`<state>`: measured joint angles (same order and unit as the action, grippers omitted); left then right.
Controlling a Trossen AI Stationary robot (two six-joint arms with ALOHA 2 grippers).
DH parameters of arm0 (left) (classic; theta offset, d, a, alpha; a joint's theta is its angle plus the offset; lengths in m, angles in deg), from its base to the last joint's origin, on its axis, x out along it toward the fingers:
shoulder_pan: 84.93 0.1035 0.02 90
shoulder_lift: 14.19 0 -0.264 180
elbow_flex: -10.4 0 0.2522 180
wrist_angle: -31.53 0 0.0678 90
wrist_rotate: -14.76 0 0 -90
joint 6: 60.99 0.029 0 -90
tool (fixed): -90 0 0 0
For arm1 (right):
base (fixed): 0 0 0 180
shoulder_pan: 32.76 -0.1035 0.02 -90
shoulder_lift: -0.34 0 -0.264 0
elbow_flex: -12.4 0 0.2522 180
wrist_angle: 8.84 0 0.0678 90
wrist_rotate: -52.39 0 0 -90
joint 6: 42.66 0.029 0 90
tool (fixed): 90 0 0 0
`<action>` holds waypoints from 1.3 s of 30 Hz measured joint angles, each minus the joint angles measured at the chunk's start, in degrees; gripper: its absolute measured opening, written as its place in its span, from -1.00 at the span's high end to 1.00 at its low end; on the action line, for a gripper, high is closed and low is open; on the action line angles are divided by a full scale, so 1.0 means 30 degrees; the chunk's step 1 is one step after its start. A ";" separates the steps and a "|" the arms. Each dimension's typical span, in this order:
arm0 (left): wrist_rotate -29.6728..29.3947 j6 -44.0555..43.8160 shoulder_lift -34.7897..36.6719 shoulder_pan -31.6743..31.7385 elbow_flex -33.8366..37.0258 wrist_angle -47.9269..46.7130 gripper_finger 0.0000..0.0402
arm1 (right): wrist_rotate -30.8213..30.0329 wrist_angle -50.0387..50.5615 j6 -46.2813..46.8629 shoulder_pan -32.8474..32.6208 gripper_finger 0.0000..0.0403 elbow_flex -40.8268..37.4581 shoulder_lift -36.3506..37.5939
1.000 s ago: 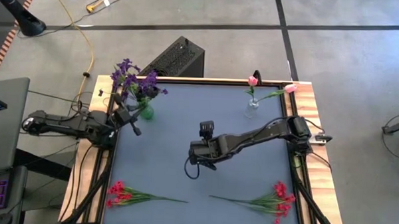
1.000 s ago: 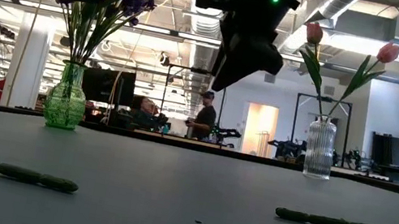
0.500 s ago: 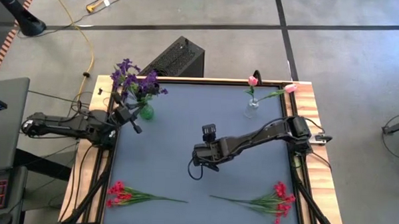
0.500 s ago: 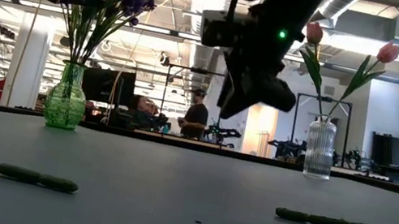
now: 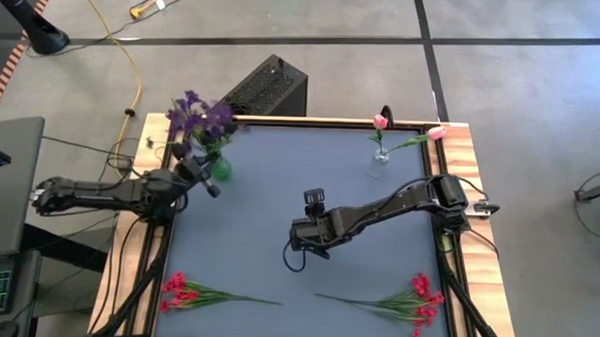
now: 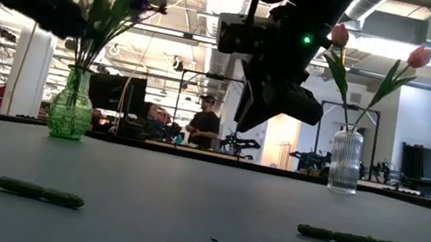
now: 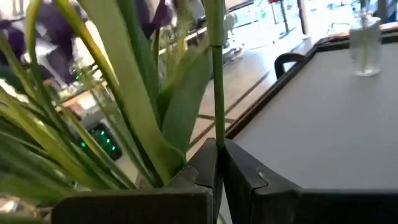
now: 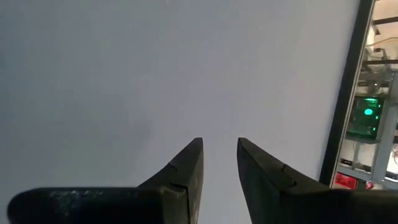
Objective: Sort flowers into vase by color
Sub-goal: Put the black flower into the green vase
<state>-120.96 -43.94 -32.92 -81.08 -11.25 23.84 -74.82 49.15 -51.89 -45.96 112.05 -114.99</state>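
We see the left gripper (image 5: 198, 169) has slid toward the green vase (image 5: 220, 169) — its fingers pinch a stem, and the purple flowers (image 5: 200, 115) have swung over. The right gripper (image 5: 299, 251) has narrowed its fingers with nothing between them — it has drifted slightly toward the near edge.

The table (image 5: 298, 218) is seen whole from straight above, and level from its edge. Each wrist is viewed closely. Both vases are shared by the wide views.
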 joint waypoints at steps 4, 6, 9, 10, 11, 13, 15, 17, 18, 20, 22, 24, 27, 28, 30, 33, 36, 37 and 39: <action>-0.0004 -0.1144 0.0016 0.0646 -0.0006 -0.0566 1.00 | 0.0000 0.0007 0.0008 -0.0012 0.39 0.0000 0.0000; 0.0024 -0.1799 0.0002 0.0942 -0.0006 -0.1127 1.00 | 0.0000 0.0000 0.0034 -0.0012 0.39 0.0007 0.0000; 0.0240 -0.2734 0.0002 0.1310 -0.0006 -0.1824 1.00 | 0.0000 -0.0054 0.0060 -0.0015 0.39 0.0007 0.0000; 0.0336 -0.3022 0.0002 0.1420 -0.0013 -0.2144 1.00 | 0.0000 -0.0075 0.0062 -0.0021 0.39 0.0007 0.0000; 0.0470 -0.3278 0.0002 0.1518 -0.0011 -0.2468 1.00 | 0.0000 -0.0083 0.0057 -0.0036 0.39 0.0007 0.0000; 0.0632 -0.3841 -0.0004 0.1698 -0.0012 -0.2972 1.00 | 0.0000 -0.0109 0.0056 -0.0049 0.39 0.0007 0.0000; 0.0814 -0.4243 0.0002 0.1812 -0.0013 -0.3309 1.00 | 0.0000 -0.0117 0.0061 -0.0061 0.39 0.0007 0.0000; 0.1071 -0.4480 -0.0003 0.1844 -0.0013 -0.3363 1.00 | 0.0000 -0.0117 0.0056 -0.0063 0.39 0.0007 0.0000; 0.1094 -0.4518 -0.0002 0.1844 -0.0013 -0.3338 0.99 | 0.0000 -0.0122 0.0056 -0.0063 0.39 0.0009 0.0000; 0.1087 -0.4557 -0.0006 0.1844 -0.0013 -0.3248 0.97 | 0.0000 -0.0117 0.0056 -0.0063 0.39 0.0015 0.0000; 0.1100 -0.4559 -0.0006 0.1837 -0.0013 -0.3107 0.91 | -0.0007 -0.0117 0.0056 -0.0063 0.39 0.0015 0.0000; 0.1101 -0.4558 0.0002 0.1837 -0.0013 -0.3076 0.83 | -0.0007 -0.0117 0.0056 -0.0063 0.39 0.0015 0.0000; 0.1143 -0.4545 -0.0006 0.1837 -0.0013 -0.3084 0.66 | -0.0007 -0.0117 0.0011 -0.0063 0.39 0.0015 0.0000; 0.1189 -0.4543 -0.0006 0.1837 -0.0013 -0.3079 0.60 | -0.0007 -0.0117 -0.0023 -0.0063 0.39 0.0015 0.0000; 0.1720 -0.4678 -0.0004 0.1837 -0.0023 -0.3083 0.48 | -0.0007 -0.0117 -0.0065 -0.0063 0.39 0.0015 0.0000; 0.2456 -0.5372 -0.0006 0.1837 -0.0352 -0.3632 0.33 | -0.0007 -0.0109 -0.0094 -0.0065 0.39 0.0015 0.0000; 0.2731 -0.6359 -0.0006 0.1837 -0.0954 -0.4890 0.21 | -0.0004 -0.0102 -0.0246 -0.0109 0.39 0.0015 0.0000; 0.2851 -0.6697 -0.0006 0.1837 -0.1159 -0.5346 0.19 | 0.0006 -0.0102 -0.0316 -0.0167 0.39 0.0015 0.0000; 0.3134 -0.7242 -0.0006 0.1837 -0.1543 -0.6220 0.15 | 0.0319 -0.0083 -0.0561 -0.0298 0.39 0.0048 0.0000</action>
<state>-111.56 -65.67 -32.93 -75.57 -15.88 5.18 -73.86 48.90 -53.57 -46.85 112.19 -114.99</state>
